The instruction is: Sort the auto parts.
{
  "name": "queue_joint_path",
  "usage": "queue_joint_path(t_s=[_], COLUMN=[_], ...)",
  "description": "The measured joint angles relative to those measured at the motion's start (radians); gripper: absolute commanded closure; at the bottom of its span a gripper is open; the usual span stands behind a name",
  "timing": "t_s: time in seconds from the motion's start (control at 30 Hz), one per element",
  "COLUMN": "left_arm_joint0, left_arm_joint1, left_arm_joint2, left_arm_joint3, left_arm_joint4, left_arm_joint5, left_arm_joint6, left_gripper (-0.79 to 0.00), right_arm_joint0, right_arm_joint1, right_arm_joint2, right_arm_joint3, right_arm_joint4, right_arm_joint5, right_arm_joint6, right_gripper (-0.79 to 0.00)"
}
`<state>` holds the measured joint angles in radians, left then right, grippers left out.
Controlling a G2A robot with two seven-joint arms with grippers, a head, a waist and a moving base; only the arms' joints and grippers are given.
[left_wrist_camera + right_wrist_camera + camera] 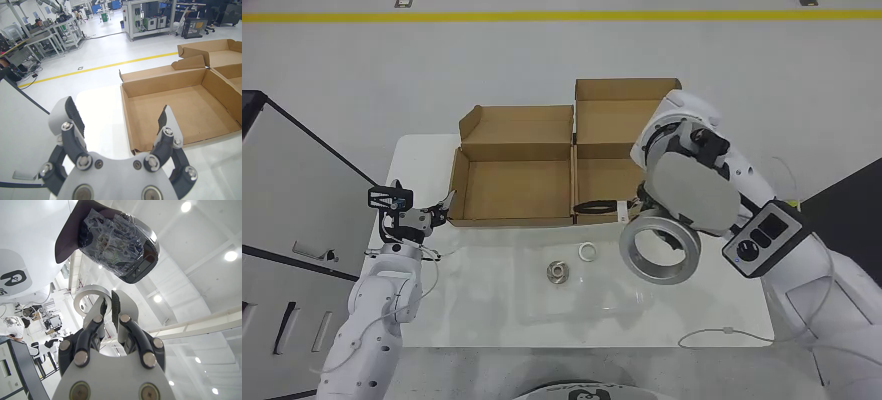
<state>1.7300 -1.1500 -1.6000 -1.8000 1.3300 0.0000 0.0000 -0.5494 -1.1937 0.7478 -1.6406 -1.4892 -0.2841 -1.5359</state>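
As the top view looks down, the large metal ring [657, 276] is held up above the right half of the white counter [492, 300], in front of the right cardboard box [607, 175]. A small white ring [588, 252] and a small metal bearing [558, 270] lie near the counter's middle. From the left wrist view, the left gripper [118, 113] has its jaws wide apart, holding nothing, near the counter's left edge beside the left cardboard box [179, 109]. From the right wrist view, the right gripper [109, 300] has its jaws clamped on the rim of the large metal ring [90, 290].
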Motion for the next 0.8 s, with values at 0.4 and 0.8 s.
queue_joint_path(t_s=[0.4,0.8], left_arm_joint0=[0.0,0.0], left_arm_joint1=[0.0,0.0], left_arm_joint2=[0.0,0.0], left_arm_joint3=[0.0,0.0], left_arm_joint4=[0.0,0.0], left_arm_joint5=[0.0,0.0], left_arm_joint6=[0.0,0.0], left_gripper=[-0.785,-0.785], right_arm_joint0=[0.0,-0.068], right_arm_joint1=[0.0,-0.017], right_arm_joint2=[0.0,0.037], right_arm_joint3=[0.0,-0.055], right_arm_joint4=[0.0,0.089], right_arm_joint5=[0.0,0.017], right_arm_joint6=[0.0,0.01], right_gripper=[0.0,0.0])
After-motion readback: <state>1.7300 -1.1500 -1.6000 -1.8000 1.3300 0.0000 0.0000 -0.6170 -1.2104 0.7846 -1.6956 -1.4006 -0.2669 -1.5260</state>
